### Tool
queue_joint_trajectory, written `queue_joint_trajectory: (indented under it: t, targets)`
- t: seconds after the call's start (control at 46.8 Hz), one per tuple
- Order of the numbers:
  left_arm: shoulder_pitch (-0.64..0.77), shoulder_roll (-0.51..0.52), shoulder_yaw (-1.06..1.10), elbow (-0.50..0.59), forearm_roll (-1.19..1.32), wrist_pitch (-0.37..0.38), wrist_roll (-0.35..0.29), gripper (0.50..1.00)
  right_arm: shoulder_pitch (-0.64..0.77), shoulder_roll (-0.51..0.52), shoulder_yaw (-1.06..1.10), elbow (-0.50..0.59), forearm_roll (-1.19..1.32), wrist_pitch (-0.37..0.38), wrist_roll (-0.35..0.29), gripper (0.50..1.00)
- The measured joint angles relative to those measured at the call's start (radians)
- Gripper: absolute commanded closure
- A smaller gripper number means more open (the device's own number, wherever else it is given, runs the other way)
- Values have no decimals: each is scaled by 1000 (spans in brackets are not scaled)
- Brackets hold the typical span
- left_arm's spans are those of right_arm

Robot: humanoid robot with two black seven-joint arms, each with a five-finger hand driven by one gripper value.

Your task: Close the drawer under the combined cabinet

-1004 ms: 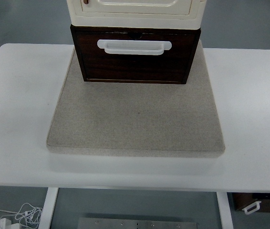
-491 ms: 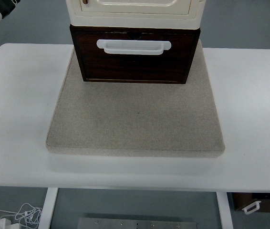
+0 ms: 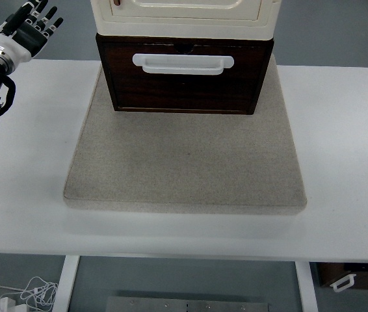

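- My left hand [image 3: 26, 29], white with black fingers, hangs at the upper left corner above the table's far edge; its fingers are spread and hold nothing.
- The dark brown wooden drawer [image 3: 184, 78] with a white bar handle [image 3: 183, 63] sits shut under the cream plastic cabinet [image 3: 184, 16], at the far middle of the view.
- Both stand on a square grey speckled stone slab [image 3: 184, 169].
- The slab lies on a flat white table [image 3: 346, 149], bare on either side.
- Grey floor [image 3: 327, 32] shows beyond the table; white cables [image 3: 21, 296] lie below its near edge, at lower left.
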Motion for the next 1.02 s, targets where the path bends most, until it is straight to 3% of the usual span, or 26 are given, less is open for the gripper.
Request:
queue_joint_trajectory:
  t: [0.32, 1.025]
  targets:
    - [1, -72, 0, 1, -7, 44, -37, 500, 1, 0, 0, 0, 0, 0, 0, 548]
    - [9, -83, -1, -2, -55, 68, -79, 500, -3, 0, 6, 0, 4, 6, 0, 548]
